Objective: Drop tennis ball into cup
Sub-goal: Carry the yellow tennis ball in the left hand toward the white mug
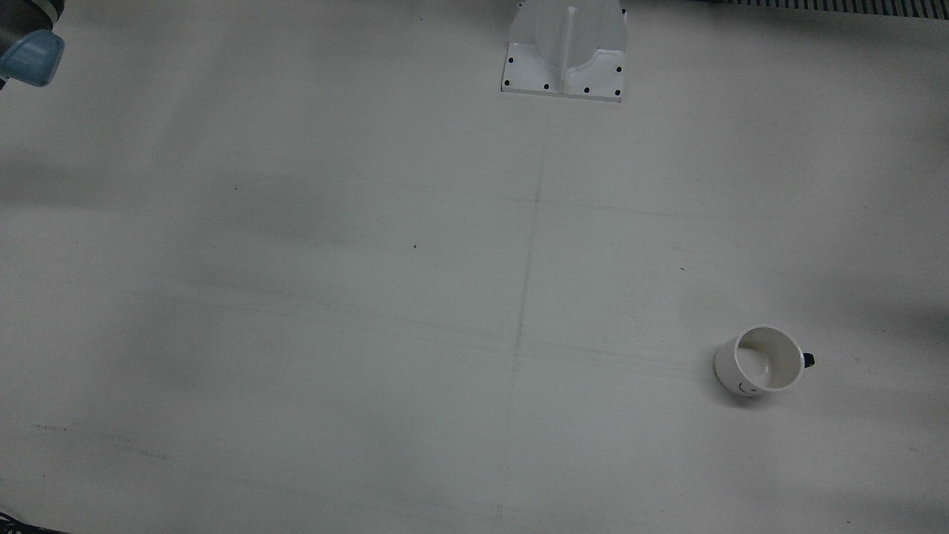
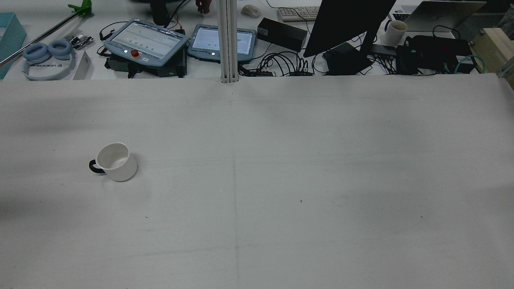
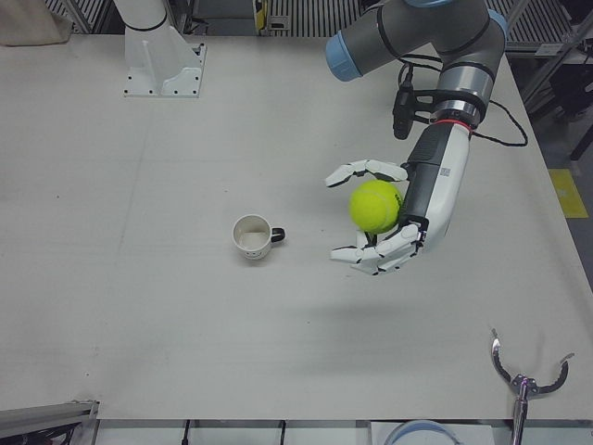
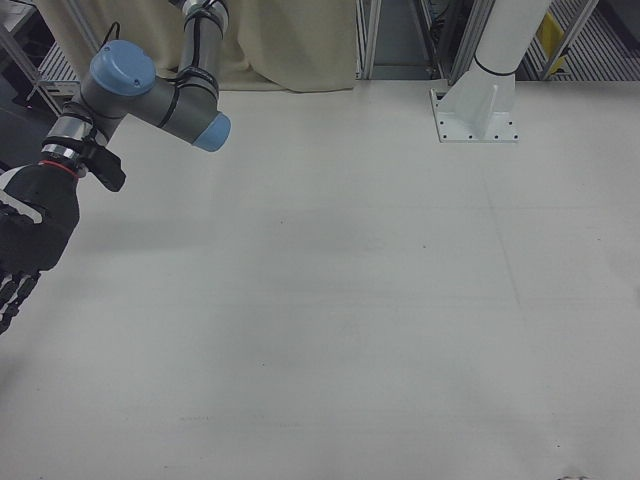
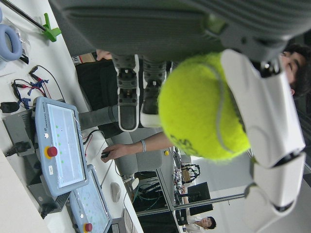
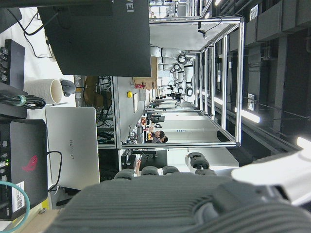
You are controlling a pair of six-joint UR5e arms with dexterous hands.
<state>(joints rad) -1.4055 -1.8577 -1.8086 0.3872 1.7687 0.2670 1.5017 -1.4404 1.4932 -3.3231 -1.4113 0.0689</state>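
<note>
A white cup (image 3: 252,236) with a dark handle stands upright and empty on the white table; it also shows in the front view (image 1: 764,361) and the rear view (image 2: 114,161). My left hand (image 3: 387,221) is shut on the yellow-green tennis ball (image 3: 375,206). It holds the ball in the air to the right of the cup in the left-front view, apart from it. The left hand view shows the ball (image 5: 204,107) between white fingers (image 5: 265,121). My right hand (image 4: 25,240) hangs at the left edge of the right-front view, fingers apart and empty.
An arm pedestal (image 1: 567,52) is bolted at the table's robot side. Teach pendants (image 2: 146,42), a monitor (image 2: 345,24) and cables lie beyond the far edge. A metal claw tool (image 3: 523,380) sits near the front corner. The right arm's blue elbow (image 1: 30,55) shows.
</note>
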